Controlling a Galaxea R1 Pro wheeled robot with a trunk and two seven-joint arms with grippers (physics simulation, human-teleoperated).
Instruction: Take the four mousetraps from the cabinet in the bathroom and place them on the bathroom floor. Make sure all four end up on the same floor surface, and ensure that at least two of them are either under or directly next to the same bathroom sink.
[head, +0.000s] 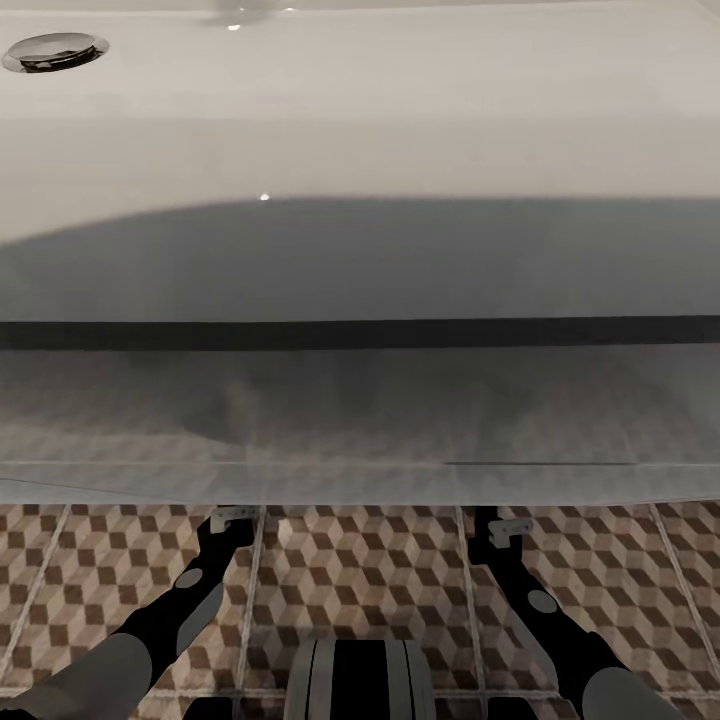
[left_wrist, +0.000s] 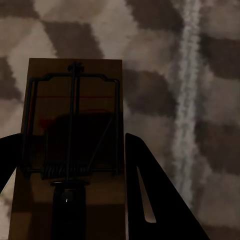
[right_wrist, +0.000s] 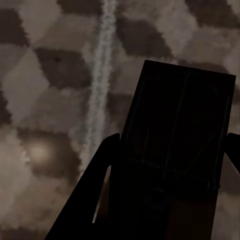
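Your left pincer (left_wrist: 70, 195): fingers either side of a mousetrap (left_wrist: 72, 115), pinching it over the bathroom floor (left_wrist: 200, 60) | your right pincer (right_wrist: 165, 200): pinching a second mousetrap (right_wrist: 180, 120), dark in shadow, above the tiles | beyond both pincers: the sink (head: 360, 110), both arms reaching beneath it.

Sink (head: 360, 150) overhang above arms; bathroom floor (head: 360, 570) open.

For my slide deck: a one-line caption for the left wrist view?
Left gripper fingers straddling a wooden mousetrap above the cube-patterned bathroom floor.
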